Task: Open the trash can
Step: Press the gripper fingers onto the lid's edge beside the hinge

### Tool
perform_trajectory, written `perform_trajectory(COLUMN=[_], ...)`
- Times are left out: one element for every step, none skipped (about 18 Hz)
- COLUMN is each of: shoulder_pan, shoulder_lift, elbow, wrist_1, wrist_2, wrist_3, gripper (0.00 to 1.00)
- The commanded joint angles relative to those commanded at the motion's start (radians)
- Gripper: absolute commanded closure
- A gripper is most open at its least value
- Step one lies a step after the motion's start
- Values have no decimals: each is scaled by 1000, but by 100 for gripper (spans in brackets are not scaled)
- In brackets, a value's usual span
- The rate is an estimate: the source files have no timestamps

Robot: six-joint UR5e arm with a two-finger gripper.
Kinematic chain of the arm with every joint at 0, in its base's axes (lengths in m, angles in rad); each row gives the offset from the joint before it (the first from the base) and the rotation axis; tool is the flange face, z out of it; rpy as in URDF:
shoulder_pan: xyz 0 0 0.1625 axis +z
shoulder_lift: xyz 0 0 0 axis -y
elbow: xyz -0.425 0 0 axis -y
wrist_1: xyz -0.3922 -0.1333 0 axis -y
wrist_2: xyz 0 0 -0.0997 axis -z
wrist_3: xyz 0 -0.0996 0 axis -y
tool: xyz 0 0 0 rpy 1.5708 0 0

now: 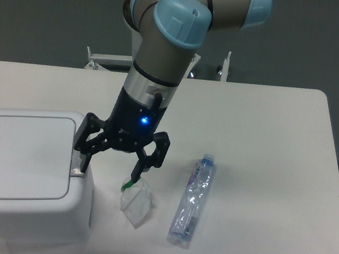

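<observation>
The trash can is a large white boxy bin at the table's front left. Its flat lid lies shut. My gripper hangs at the bin's right side with its fingers spread open and nothing between them. The left fingertip is at the lid's right edge, where a small grey latch shows. I cannot tell whether it touches it. The right fingertip hangs over the table, high above a crumpled wrapper.
A crumpled clear plastic wrapper with a green bit lies right of the bin. A clear plastic bottle with a blue cap lies further right. The white table ends at the right and front edges.
</observation>
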Motion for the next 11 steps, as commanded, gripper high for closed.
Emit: perform_trajectory(shoulder_pan=[-2,-2,-2,-2,-3,-6,-8,-8,-9,-9,-9], shoulder_lift=[-2,-2,-2,-2,-3,-3,-5,-5,-5,-5,-6], elbow=[-2,-2,-2,-2,-2,-2,-3,-5,-8,-8,-8], wrist_1=[0,0,0,0,0,0,2,3,3,6,9], wrist_2=[0,0,0,0,0,0,2,2,2,2,2], wrist_3=[0,0,0,2,2,2,2,2,2,3,3], gripper=[0,0,0,0,0,0,0,0,0,0,0])
